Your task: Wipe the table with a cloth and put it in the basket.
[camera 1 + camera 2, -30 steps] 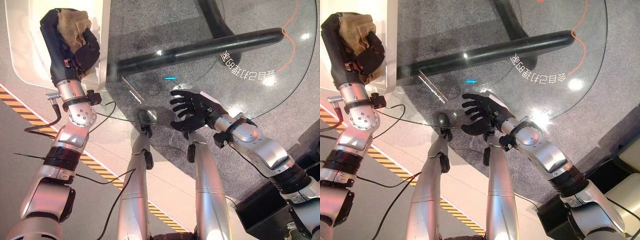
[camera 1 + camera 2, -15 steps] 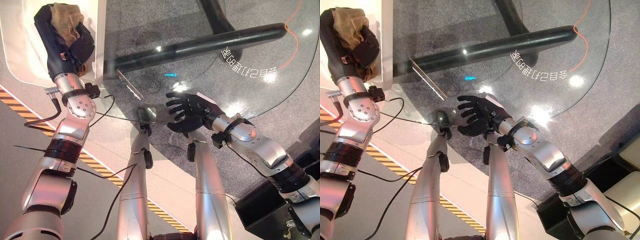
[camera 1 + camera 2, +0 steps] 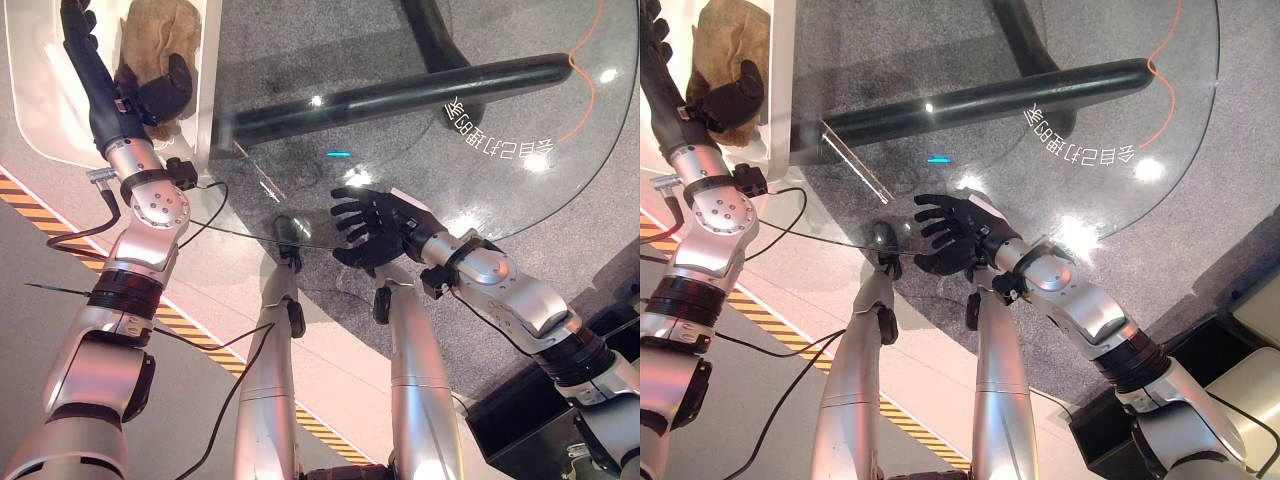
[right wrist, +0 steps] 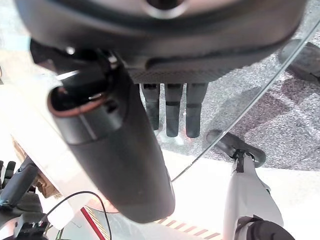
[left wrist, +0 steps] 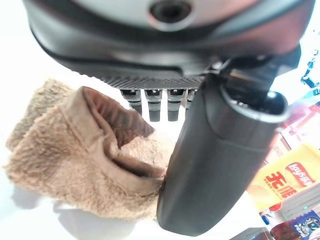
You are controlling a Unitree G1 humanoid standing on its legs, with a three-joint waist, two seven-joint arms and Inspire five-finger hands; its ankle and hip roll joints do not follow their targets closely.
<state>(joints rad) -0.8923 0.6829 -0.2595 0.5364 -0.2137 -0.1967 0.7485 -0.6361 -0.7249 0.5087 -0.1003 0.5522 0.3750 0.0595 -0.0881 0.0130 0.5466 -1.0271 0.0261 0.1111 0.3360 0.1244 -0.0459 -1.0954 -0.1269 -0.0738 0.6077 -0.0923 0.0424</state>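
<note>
**Cloth lies in the white basket, left hand open over it**

The surface (image 3: pixel 520 150) is a round sheet of clear glass. Through it show a speckled grey carpet and the black tubular legs of its frame (image 3: pixel 400 95). White lettering and a thin orange curve mark the glass toward its far right. Off its near edge the floor is pale, crossed by a yellow-and-black hazard stripe (image 3: pixel 190 325). At the far left, just beside the glass edge, stands one white basket (image 3: pixel 35 120) with rounded corners.

One tan, fuzzy cloth (image 3: pixel 158 38) lies bunched inside the basket, against its wall nearest the glass. The left arm reaches up from the lower left, and the left hand (image 3: pixel 105 85) is held over the basket. Its fingers (image 3: pixel 75 18) are stretched out straight past the cloth, and its thumb (image 3: pixel 168 85) lies across the cloth's near edge. In the left wrist view the thumb rests against the folded cloth (image 5: pixel 80 160) while the fingers stand clear of it, so the hand is open, not gripping.

The right arm comes in from the lower right. The right hand (image 3: pixel 385 225) sits at the near edge of the glass, back showing, fingers (image 3: pixel 350 212) spread and relaxed, holding nothing. I cannot tell whether it touches the glass.
</note>
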